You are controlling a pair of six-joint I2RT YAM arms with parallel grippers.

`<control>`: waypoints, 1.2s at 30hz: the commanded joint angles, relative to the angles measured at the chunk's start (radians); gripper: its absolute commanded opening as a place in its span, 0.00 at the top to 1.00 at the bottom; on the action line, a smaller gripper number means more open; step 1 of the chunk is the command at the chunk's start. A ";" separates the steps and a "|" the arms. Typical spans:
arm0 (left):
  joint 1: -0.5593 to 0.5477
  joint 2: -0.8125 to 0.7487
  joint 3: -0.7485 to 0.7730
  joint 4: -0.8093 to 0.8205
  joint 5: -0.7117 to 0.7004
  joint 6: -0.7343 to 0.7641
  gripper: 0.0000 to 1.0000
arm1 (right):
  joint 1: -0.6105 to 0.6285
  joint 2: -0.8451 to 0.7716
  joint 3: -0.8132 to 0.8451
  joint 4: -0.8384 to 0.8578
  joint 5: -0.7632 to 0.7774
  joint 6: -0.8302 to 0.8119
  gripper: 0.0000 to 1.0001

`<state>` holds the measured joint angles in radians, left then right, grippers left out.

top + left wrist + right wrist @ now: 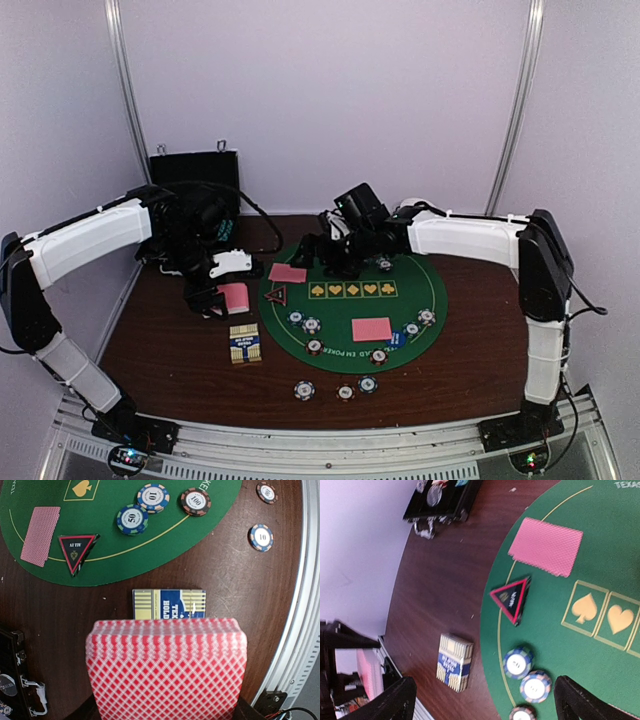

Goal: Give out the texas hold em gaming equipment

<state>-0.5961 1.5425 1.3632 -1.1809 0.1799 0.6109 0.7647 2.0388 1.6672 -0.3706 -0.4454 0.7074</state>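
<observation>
Though partly behind deck (166, 670), card box (169, 604)

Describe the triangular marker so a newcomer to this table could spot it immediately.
Find the round green mat mid-table. At its left edge, just on the near side of a pink-backed card, lies the triangular marker. It is the only three-cornered piece, black with a red border; the chips nearby are round.

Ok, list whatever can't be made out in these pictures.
- Left wrist view: the card deck covers part of the card box.
- Right wrist view: lettering on the triangular button is blurred beyond reading; the bottom edge cuts off the lowest chip.
- Top view: chip numbers are too small to read; the left arm covers part of the black case.
</observation>
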 commanded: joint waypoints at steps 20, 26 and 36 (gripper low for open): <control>0.007 -0.049 0.027 -0.008 0.016 -0.008 1.00 | 0.209 -0.238 -0.423 0.458 0.024 0.368 0.00; 0.007 -0.050 0.029 -0.008 0.020 -0.010 1.00 | 0.201 -0.118 -0.305 0.496 -0.109 0.361 0.00; 0.007 -0.045 0.044 -0.013 0.028 -0.014 1.00 | 0.200 -0.024 -0.225 0.589 -0.191 0.354 0.06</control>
<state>-0.5961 1.5200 1.3682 -1.1900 0.1810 0.6094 0.9688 1.9991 1.4048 0.1341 -0.5838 1.0626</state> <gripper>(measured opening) 0.667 0.949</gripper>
